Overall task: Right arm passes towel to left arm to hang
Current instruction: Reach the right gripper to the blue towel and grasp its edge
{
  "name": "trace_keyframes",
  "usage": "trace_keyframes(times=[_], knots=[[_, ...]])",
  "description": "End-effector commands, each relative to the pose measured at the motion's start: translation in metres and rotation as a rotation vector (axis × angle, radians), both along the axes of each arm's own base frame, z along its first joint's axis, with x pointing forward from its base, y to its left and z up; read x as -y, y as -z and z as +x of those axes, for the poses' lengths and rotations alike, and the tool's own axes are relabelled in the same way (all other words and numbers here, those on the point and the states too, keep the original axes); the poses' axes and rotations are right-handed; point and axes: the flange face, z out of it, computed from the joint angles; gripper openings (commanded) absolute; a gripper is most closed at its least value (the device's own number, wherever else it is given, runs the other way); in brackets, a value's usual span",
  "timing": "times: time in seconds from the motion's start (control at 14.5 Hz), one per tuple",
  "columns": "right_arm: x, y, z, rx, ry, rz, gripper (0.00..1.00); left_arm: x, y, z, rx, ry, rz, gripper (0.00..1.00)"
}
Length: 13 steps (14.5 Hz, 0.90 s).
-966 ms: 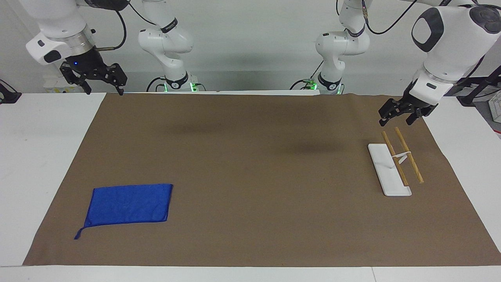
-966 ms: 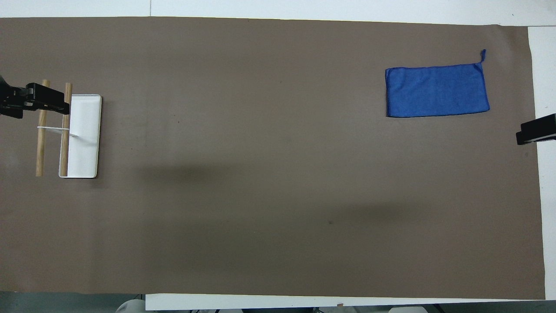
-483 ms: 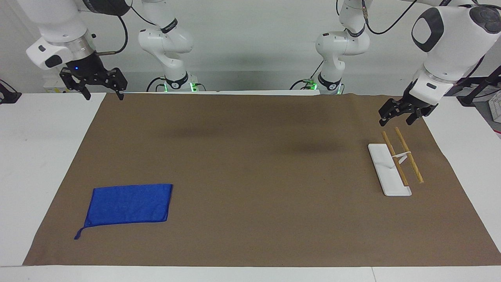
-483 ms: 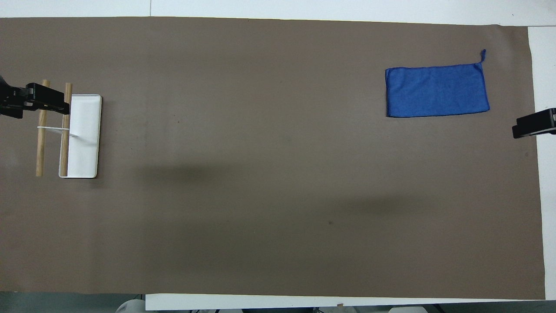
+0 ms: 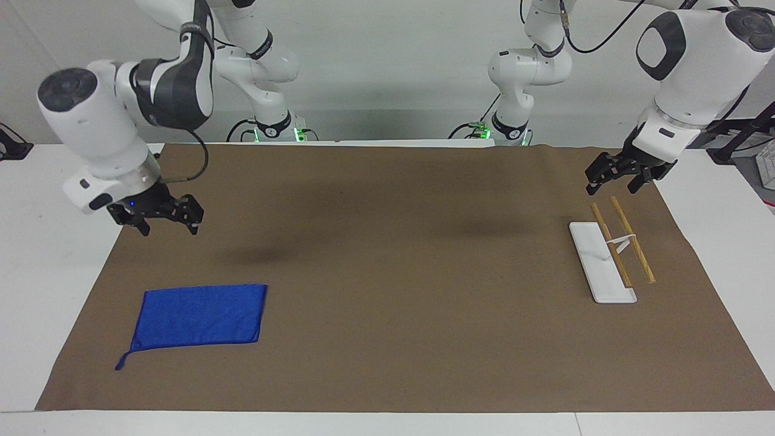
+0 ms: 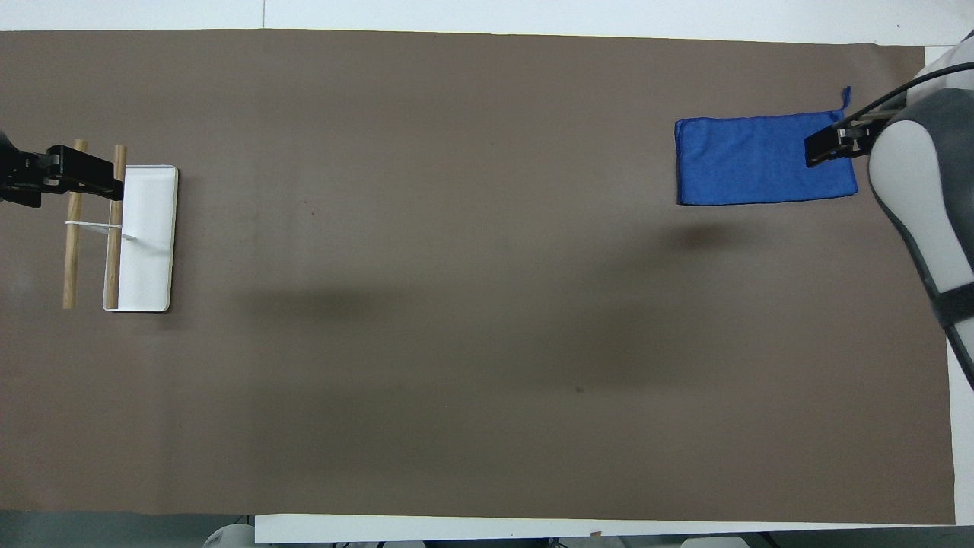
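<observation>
Two grippers are working for you here, and neither is holding anything yet. The towel [image 5: 197,316] is lying flat on the brown mat [image 5: 387,272] covering the surface [image 5: 54,254], close to the corner at the right arm's end and the edge away from the robots, its thin loop [image 5: 123,360] pointing toward that corner. The right gripper [image 5: 163,221] is hanging in the air with its fingers [image 5: 192,225] spread wide, apart from the cloth and raised above the mat; seen from overhead it is covering the towel's edge nearest the mat's end, which suggests you are lining up a pinch there so the cloth can hang free for the handover. The left gripper [image 5: 614,181] is waiting with its fingers parted over the towel rack [image 5: 611,254], at the left arm's end of the surface, probably so the hanging move is short once it takes the towel.
</observation>
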Motion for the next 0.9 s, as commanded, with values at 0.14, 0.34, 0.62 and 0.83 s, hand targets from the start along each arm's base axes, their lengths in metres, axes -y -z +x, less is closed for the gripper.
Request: trace_keyframes(times=[0.14, 0.34, 0.62, 0.83], knots=[[0.011, 0.058, 0.031, 0.0, 0.018, 0.058, 1.0, 0.002, -0.005, -0.002, 0.002, 0.015, 0.02, 0.99], [0.014, 0.095, 0.047, 0.015, 0.014, 0.06, 1.0, 0.002, -0.005, -0.003, -0.001, 0.012, 0.021, 0.99], [0.013, 0.123, 0.054, 0.024, 0.014, 0.062, 1.0, 0.002, -0.005, -0.003, -0.001, 0.012, 0.021, 0.99], [0.011, 0.145, 0.058, 0.026, 0.009, 0.061, 0.97, 0.002, -0.005, -0.003, -0.001, 0.014, 0.021, 0.99]])
